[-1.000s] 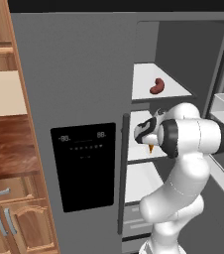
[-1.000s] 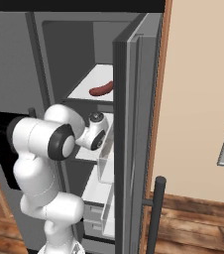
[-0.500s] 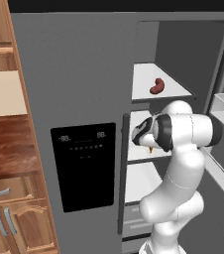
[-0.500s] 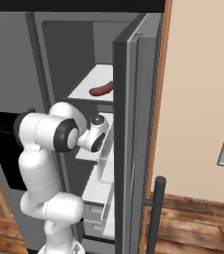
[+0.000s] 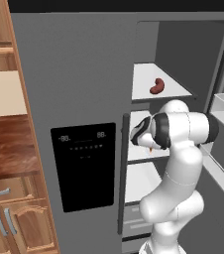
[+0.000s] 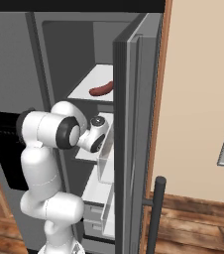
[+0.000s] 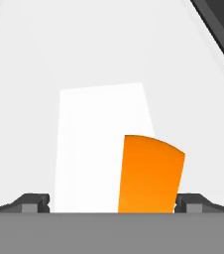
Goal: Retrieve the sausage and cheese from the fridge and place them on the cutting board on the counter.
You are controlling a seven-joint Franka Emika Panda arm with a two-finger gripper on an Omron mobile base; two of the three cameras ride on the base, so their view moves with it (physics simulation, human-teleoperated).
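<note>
The fridge (image 5: 74,74) stands with its right door (image 6: 134,124) swung open. On its upper white shelf lies the dark red-brown sausage (image 5: 157,86) (image 6: 100,89), untouched. My hand (image 5: 138,134) reaches into the middle shelf below it. In the hand view the orange cheese (image 7: 151,173) wedge stands close up between my fingertips (image 7: 191,202), nearer the right one. The gripper (image 7: 113,204) is open around it, with no contact to be seen. The counter (image 5: 5,149) lies to the left of the fridge. The cutting board is out of view.
A white block (image 7: 94,149) stands just behind and left of the cheese on the shelf. The open door's bins (image 6: 106,158) flank my arm on the right. Wood cabinets (image 5: 15,223) sit under the counter, and white drawers (image 5: 134,218) fill the fridge's bottom.
My hand has pushed deeper into the middle shelf, toward the cheese, and the elbow has swung with it. The jaws have stayed open. The sausage has not moved.
</note>
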